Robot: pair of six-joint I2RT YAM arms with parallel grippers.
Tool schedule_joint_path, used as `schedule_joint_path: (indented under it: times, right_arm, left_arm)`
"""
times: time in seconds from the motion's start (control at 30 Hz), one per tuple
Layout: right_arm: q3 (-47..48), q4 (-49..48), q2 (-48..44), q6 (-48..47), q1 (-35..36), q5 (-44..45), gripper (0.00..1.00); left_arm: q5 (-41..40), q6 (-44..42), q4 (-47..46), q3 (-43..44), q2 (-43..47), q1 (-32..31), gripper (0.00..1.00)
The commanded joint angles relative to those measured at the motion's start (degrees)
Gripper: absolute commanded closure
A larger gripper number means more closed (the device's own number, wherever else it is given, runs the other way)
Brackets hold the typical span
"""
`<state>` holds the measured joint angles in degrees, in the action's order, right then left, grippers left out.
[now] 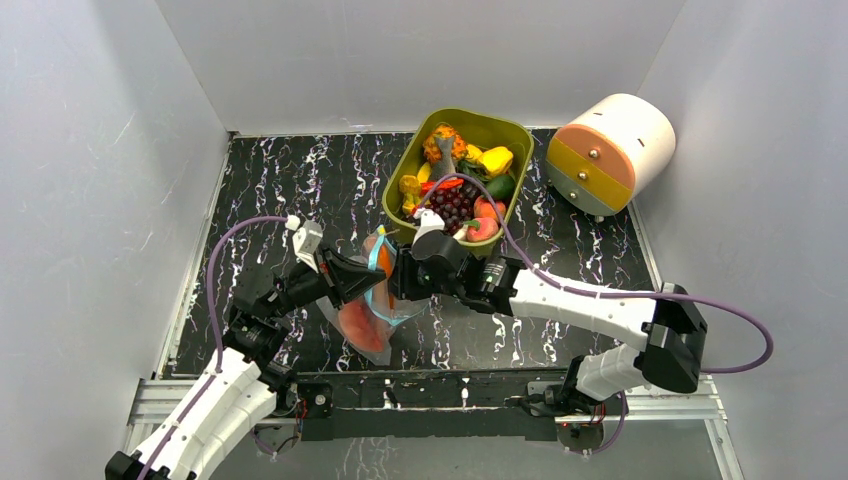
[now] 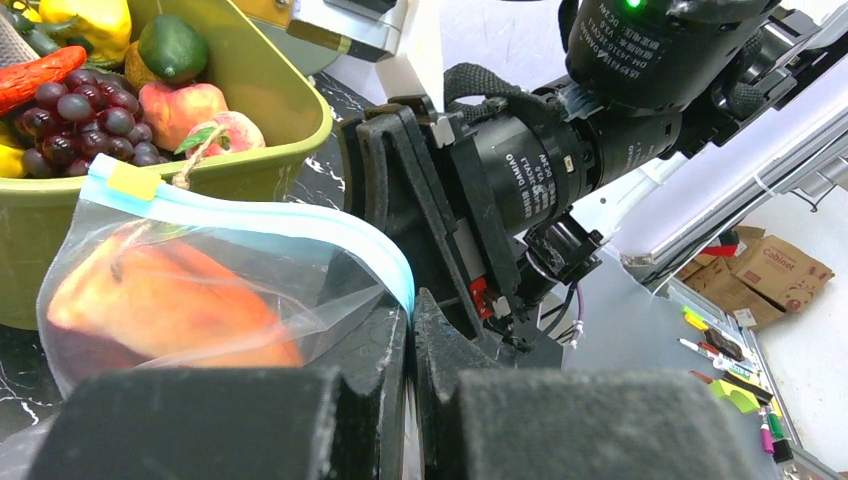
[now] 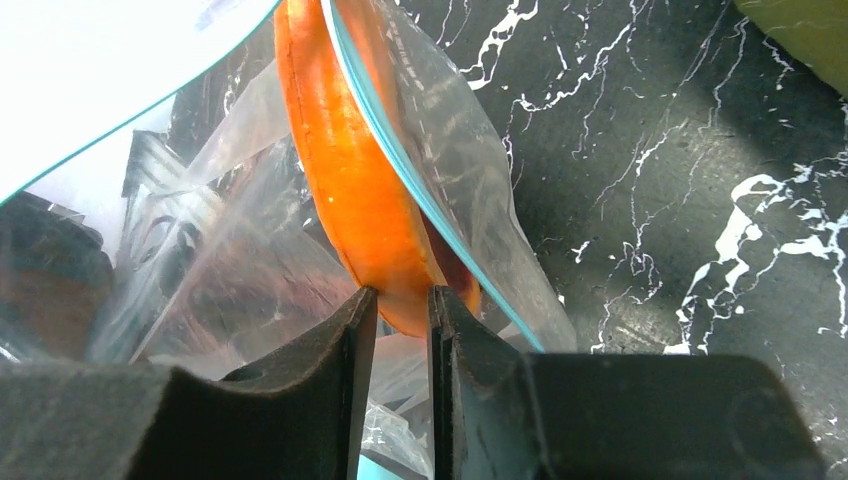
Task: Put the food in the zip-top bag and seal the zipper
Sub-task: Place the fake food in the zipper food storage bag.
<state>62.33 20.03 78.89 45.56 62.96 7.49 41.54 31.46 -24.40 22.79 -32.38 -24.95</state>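
**Bag held up over black marble**

White walls (image 1: 400,60) are boxing in the black, white-veined tabletop (image 1: 290,180). An olive tub (image 1: 400,185) of toy food (image 1: 455,200) is sitting at the back, near a cream drum (image 1: 612,152). Just before the tub, the zip-top bag (image 2: 330,300) is holding an orange piece (image 3: 350,180). The left gripper (image 2: 410,310) is pinching its zipper (image 2: 280,222). The right gripper (image 3: 402,300) is nearly closed against it; I cannot tell whether it grips.

The fingers (image 3: 300,400) of my right gripper (image 3: 400,305) are matt black, finely grainy. The clear floppy plastic bag (image 2: 330,300) is thin, creased, shiny; its teal-blue strip (image 2: 300,222) smooth. The orange plastic toy food (image 3: 350,200) is glossy, as is the far olive-green plastic tub (image 2: 270,110). The black marbled tabletop (image 3: 650,200) gleams dully.
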Motion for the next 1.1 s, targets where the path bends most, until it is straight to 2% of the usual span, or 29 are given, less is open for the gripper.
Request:
schedule_joint_path:
  times: [0.0, 0.13, 0.2, 0.3, 0.5, 0.67, 0.87, 0.97, 1.07]
  right_arm:
    - [-0.77, -4.97, 1.74, -0.04, 0.40, -1.98, 0.76]
    - [0.20, -4.80, 2.89, -2.57, 0.40, -5.85, 0.72]
    - [2.99, -1.61, 2.82, -5.60, 0.41, -6.51, 0.69]
    - [7.46, 4.60, 1.16, -10.61, 0.41, -4.97, 0.63]
    - [11.01, 9.63, -4.79, -15.30, 0.00, -3.22, 0.55]
    - [15.14, 11.77, -6.64, -18.24, -0.37, -3.38, 0.50]
    - [18.46, 13.03, -4.24, -22.59, -2.95, -2.73, 0.40]
    - [19.04, 12.34, -3.04, -24.97, -5.31, -4.46, 0.40]
    - [19.25, 11.16, -2.26, -26.98, -7.49, -6.43, 0.54]
  left_arm:
    - [1.35, 0.18, -5.68, 0.55, 0.36, 0.17, 1.00]
    - [1.07, -0.63, -4.62, 0.50, 0.44, 0.16, 1.00]
    - [0.33, -1.52, -2.84, 0.63, 0.69, 0.16, 1.00]
    - [-0.41, -2.84, -0.29, 1.09, 1.39, 0.16, 1.00]
    - [-1.48, -6.00, 4.94, 1.73, 2.22, 0.21, 1.00]
    - [-0.71, -5.04, 4.24, 1.75, 2.15, 0.17, 1.00]
    - [0.28, -3.59, 1.69, 1.16, 1.98, 0.16, 1.00]
    - [1.12, -3.09, 1.26, 1.29, 1.88, 0.16, 1.00]
    - [1.11, -2.59, 0.78, 0.99, 2.07, 0.16, 1.00]
